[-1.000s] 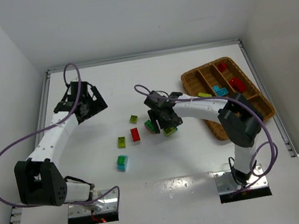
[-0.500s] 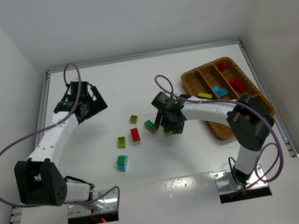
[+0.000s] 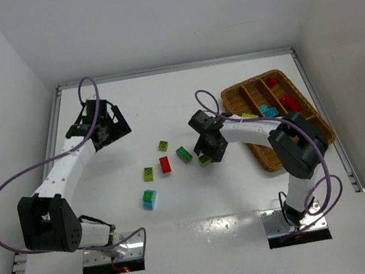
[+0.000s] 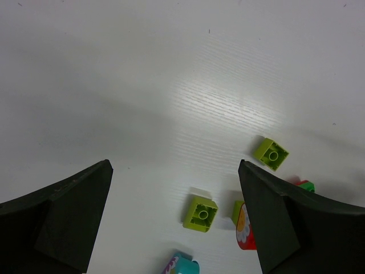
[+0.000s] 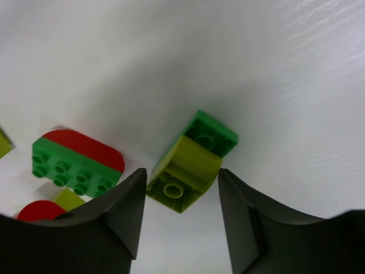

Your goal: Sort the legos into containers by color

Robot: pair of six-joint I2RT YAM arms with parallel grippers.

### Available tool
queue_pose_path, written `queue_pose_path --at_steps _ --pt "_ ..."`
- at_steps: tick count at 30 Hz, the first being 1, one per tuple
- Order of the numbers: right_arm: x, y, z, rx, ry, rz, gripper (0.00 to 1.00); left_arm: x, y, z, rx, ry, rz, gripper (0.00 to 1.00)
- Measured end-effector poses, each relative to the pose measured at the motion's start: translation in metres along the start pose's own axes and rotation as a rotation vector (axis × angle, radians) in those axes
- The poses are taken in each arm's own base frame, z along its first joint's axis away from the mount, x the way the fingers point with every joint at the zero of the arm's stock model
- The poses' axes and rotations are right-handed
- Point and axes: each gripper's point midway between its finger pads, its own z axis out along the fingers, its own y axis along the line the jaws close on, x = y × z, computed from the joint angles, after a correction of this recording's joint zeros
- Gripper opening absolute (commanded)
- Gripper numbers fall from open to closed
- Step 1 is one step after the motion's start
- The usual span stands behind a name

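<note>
white table (image 3: 246,189), studded yellow-green brick (image 5: 185,171) joined to green brick (image 5: 214,132)

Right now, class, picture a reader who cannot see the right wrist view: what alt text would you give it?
The right gripper straddles a yellow-green brick joined to a green brick on the white table, its dark fingers close on either side; whether they touch it is unclear. A green-and-red brick lies at the picture's left.
</note>
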Motion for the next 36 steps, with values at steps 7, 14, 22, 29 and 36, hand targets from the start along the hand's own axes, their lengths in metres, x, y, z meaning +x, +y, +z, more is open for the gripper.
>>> queue_pose_path --at_steps 7,14,22,29,36 --pt "0.003 -0.001 0.01 0.025 0.013 -0.007 0.36 0.0 0.0 0.0 0.0 0.0 0.005 1.0" --pt "0.0 0.004 0.004 -0.017 0.014 -0.084 0.17 0.006 -0.012 -0.002 0.076 0.035 0.04 1.0" --pt "-0.045 0.046 -0.107 -0.631 0.009 -0.332 0.2 0.049 -0.131 -0.05 0.869 0.204 0.056 1.0" --pt "-0.038 0.053 -0.167 -0.945 0.046 -0.576 0.2 0.073 -0.185 -0.112 1.303 0.337 0.035 1.0" --pt "-0.013 0.049 -0.197 -1.139 0.182 -0.69 0.18 0.092 -0.204 -0.146 1.477 0.412 0.156 1.0"
